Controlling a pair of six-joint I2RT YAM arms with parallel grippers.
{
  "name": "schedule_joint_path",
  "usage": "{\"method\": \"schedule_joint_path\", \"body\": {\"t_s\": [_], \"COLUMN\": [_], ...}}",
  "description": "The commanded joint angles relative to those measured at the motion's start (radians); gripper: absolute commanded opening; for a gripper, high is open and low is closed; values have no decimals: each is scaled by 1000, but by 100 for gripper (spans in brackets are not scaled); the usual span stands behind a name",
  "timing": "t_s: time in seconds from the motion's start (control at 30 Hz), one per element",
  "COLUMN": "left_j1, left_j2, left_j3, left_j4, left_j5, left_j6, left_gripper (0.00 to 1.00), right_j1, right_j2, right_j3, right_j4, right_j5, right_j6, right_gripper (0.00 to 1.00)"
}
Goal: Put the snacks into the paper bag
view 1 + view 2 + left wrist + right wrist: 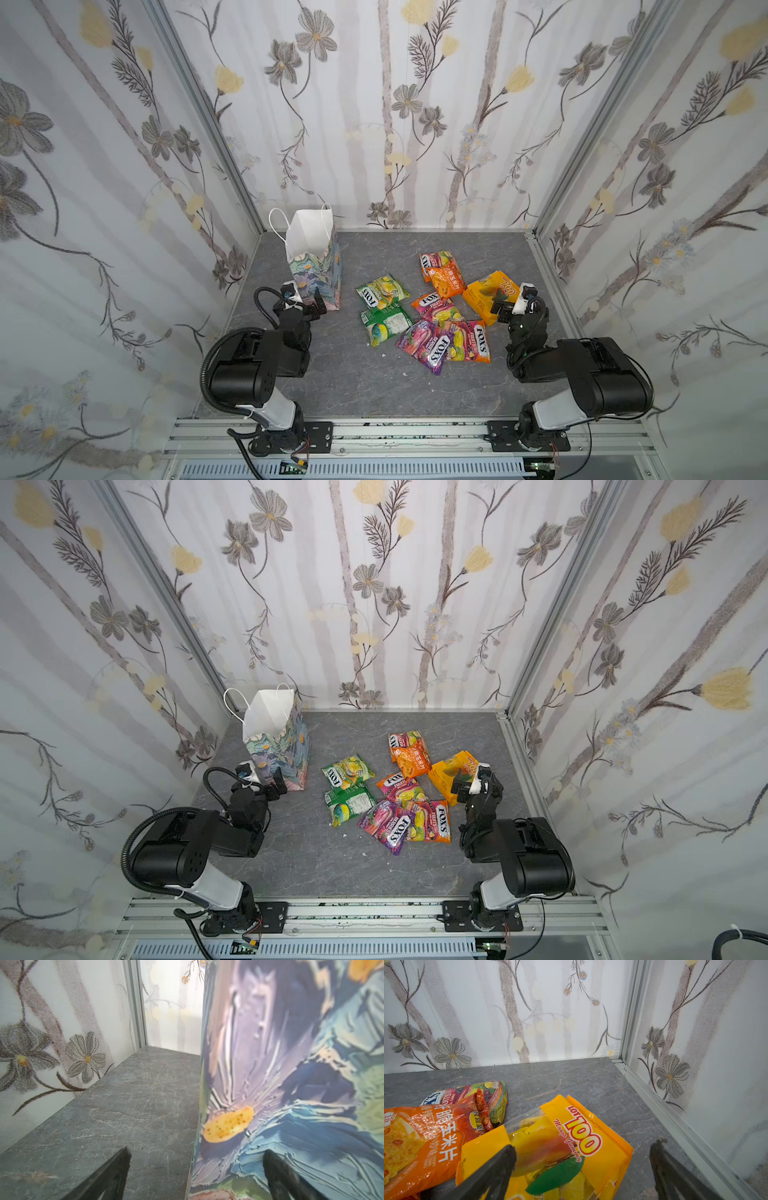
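The paper bag (318,266) (282,746) stands upright and open at the back left, white inside, painted flowers outside. Several snacks lie in a loose pile mid-table: green FOX'S pouches (381,291), a purple one (424,347), an orange pouch (446,280) (425,1136), and a yellow mango pack (478,297) (591,1147). My left gripper (313,307) (197,1150) is open at the bag's near lower corner. One finger is before the bag's painted face (291,1064), the other over bare table. My right gripper (500,307) (584,1145) is open low over the yellow pack, holding nothing.
Floral walls close in the grey marble table (353,386) on three sides, with a metal rail (675,1118) along the right wall close to my right gripper. An aluminium frame (415,432) carries both arm bases at the front edge.
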Motion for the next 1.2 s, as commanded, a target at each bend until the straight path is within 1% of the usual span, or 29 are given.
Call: {"method": "schedule_joint_path", "body": {"t_s": [0.0,0.1,0.77,1.1,1.17], "left_j1": [1,1,0,0,0], "left_j2": [0,1,0,1,0], "left_j3": [6,7,7,7,7], "left_j4": [51,51,52,52,52], "left_j5": [-4,-4,-4,-3,-17], "left_j6": [1,1,0,0,-5], "left_gripper": [100,100,100,100,100], "right_j1": [0,-12,-13,-34,-35], "right_j2": [0,0,0,-1,-5], "right_j3": [8,15,18,27,26], "right_j4": [13,-4,-10,-31,-32], "right_j5": [-9,-31,-37,-83,-99], "right_j6": [-1,4,4,15,14], "right_gripper": [100,100,100,100,100]}}
